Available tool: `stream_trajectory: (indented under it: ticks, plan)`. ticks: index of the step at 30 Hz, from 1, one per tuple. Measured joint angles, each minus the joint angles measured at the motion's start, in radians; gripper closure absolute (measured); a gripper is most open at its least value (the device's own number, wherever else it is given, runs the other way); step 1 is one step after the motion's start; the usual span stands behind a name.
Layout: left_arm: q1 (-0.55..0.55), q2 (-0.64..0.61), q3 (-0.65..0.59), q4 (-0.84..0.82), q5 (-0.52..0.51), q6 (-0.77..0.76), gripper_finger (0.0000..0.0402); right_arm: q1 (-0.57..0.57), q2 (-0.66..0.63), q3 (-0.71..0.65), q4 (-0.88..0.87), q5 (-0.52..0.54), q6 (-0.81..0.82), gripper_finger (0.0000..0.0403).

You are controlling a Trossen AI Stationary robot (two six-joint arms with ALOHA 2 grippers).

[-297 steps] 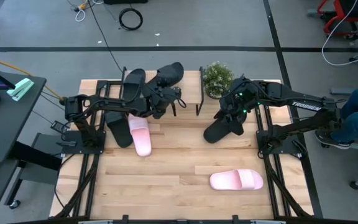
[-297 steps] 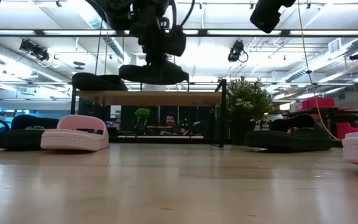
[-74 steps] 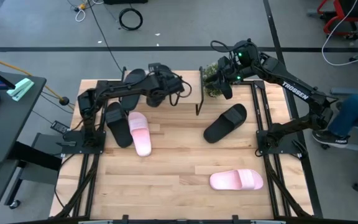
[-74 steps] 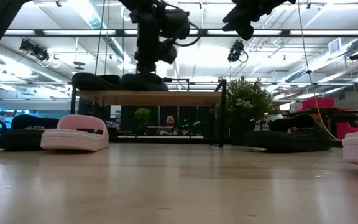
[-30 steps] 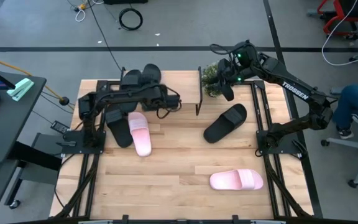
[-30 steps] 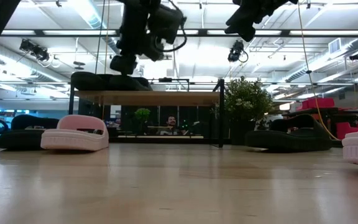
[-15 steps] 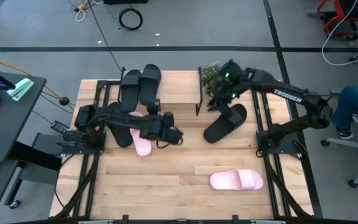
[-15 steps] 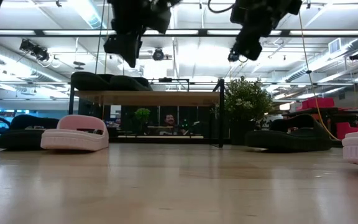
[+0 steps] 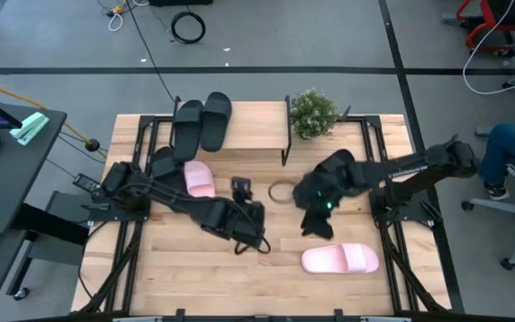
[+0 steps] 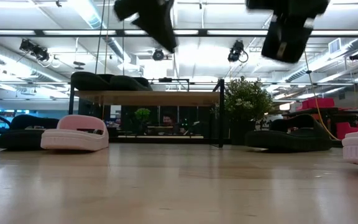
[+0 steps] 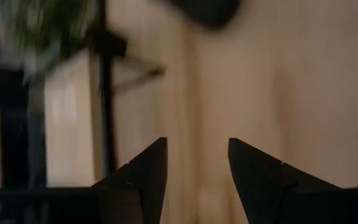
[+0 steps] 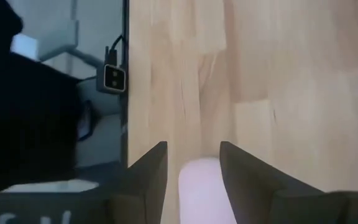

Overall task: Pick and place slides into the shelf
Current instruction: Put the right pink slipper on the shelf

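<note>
Two black slides (image 9: 202, 123) lie side by side on the shelf's wooden top board (image 9: 253, 125). Left of the shelf's front, a pale pink slide (image 9: 197, 177) and a black slide (image 10: 22, 138) rest on the table. Another black slide (image 10: 294, 138) lies on the right, mostly under my right arm in the high view. A second pink slide (image 9: 340, 259) lies near the front right. My left gripper (image 11: 194, 146) hangs open above the table's middle (image 9: 256, 241). My right gripper (image 12: 191, 149) is open above that pink slide's left end (image 12: 197, 186).
A small green potted plant (image 9: 313, 112) stands at the shelf's right end. The shelf's black frame (image 10: 221, 112) reaches down to the table. Bare wood (image 9: 240, 286) stretches along the near edge. A person's leg (image 9: 512, 148) shows beyond the table's right side.
My left gripper has swung from above the shelf's top toward the near edge and the right, to the table's middle. My right gripper has come from beside the plant toward the near edge, past the black slide, to above the pink slide. No slide has moved except the black one my left gripper held over the shelf, which now lies on it beside the other.
</note>
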Motion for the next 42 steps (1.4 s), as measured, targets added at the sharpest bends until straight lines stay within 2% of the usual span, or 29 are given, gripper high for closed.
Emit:
stream_trajectory:
  ticks: [3,5,10,12,14,17,19,25,28,30,32,36,42]
  plan:
    - [-0.004,0.001,0.000,0.155,0.087,0.134,0.0227,0.125,-0.028,0.049,-0.008,0.202,0.065,0.0250]
    - [-0.002,0.001,0.000,0.225,0.151,0.176,0.0229,0.208,-0.051,0.091,-0.055,0.383,0.157,0.0250]
    - [0.003,0.009,-0.008,0.310,0.216,0.209,0.0230,0.428,-0.096,0.224,-0.372,0.834,0.456,0.0250]
    - [0.006,0.009,-0.040,0.419,0.221,0.269,0.0230,0.500,-0.098,0.257,-0.505,0.941,0.614,0.0250]
    - [0.011,0.009,-0.084,0.551,0.265,0.346,0.0230,0.551,-0.094,0.271,-0.596,0.979,0.759,0.0250]
    - [0.020,0.009,-0.149,0.750,0.403,0.457,0.0230,0.600,-0.082,0.264,-0.672,0.958,0.929,0.0250]
    - [0.021,0.009,-0.188,0.793,0.427,0.486,0.0230,0.616,-0.065,0.256,-0.703,0.905,0.998,0.0250]
    - [0.027,0.010,-0.201,0.743,0.286,0.426,0.0230,0.630,-0.007,0.251,-0.659,0.814,1.091,0.0250]
    - [0.034,0.010,-0.201,0.735,0.279,0.418,0.0230,0.630,0.014,0.251,-0.605,0.681,1.107,0.0250]
    - [0.039,0.010,-0.201,0.738,0.278,0.419,0.0230,0.631,0.034,0.251,-0.603,0.580,1.173,0.0250]
    - [0.042,0.010,-0.201,0.734,0.278,0.411,0.0230,0.643,0.061,0.251,-0.634,0.526,1.260,0.0250]
    - [0.049,0.010,-0.201,0.733,0.280,0.379,0.0230,0.670,0.124,0.251,-0.695,0.472,1.408,0.0250]
    - [0.055,0.010,-0.201,0.732,0.280,0.358,0.0230,0.723,0.202,0.251,-0.681,0.507,1.459,0.0250]
